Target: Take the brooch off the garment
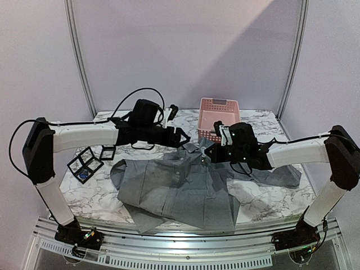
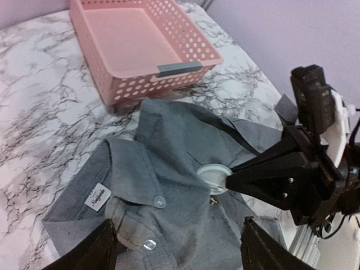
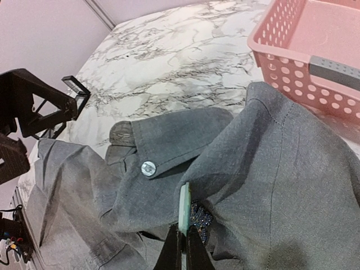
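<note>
The grey garment (image 1: 180,188) lies spread on the marble table, its collar toward the basket. In the left wrist view the garment (image 2: 180,135) is bunched at the collar, with a round pale brooch (image 2: 215,173) beside it. My right gripper (image 2: 230,183) comes in from the right onto the brooch. In the right wrist view the brooch (image 3: 184,207) stands edge-on, a pale green disc with dark blue beads behind it, against the garment (image 3: 281,169), and my right gripper (image 3: 184,235) is shut on its lower edge. My left gripper (image 2: 177,239) hangs open above the collar buttons, holding nothing.
A pink perforated basket (image 1: 218,114) stands behind the collar; its rim (image 2: 185,53) and wall (image 3: 292,79) are close to the garment. A clear box (image 1: 84,165) and a small black frame (image 1: 107,152) sit at the table's left. My left gripper (image 3: 34,109) shows at the left edge of the right wrist view.
</note>
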Robot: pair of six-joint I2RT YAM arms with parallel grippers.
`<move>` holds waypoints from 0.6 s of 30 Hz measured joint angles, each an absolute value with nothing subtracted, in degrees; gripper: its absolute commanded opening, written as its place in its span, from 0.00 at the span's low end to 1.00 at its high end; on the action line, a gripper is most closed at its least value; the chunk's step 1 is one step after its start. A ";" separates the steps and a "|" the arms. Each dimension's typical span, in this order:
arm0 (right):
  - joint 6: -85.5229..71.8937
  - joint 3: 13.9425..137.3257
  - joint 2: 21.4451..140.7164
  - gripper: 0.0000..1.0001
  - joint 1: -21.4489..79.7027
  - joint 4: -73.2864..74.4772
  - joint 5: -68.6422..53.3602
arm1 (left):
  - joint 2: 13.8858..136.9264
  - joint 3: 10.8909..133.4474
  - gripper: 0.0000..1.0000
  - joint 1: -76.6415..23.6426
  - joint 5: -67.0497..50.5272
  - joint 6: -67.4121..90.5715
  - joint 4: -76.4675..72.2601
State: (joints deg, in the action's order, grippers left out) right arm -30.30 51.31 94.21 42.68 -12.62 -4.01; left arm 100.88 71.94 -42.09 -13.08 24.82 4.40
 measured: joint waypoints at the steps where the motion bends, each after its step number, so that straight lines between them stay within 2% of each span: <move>1: -30.04 51.31 94.21 0.00 42.68 -13.15 -4.73 | 100.88 73.21 0.75 -42.06 -14.26 23.88 5.74; 10: -27.14 50.15 92.38 0.00 42.28 -15.16 -9.39 | 101.47 80.23 0.75 -40.18 -26.65 18.24 13.52; 18: -27.70 40.99 88.88 0.00 42.28 -27.29 -11.27 | 105.03 78.59 0.75 -38.22 -34.85 25.21 6.13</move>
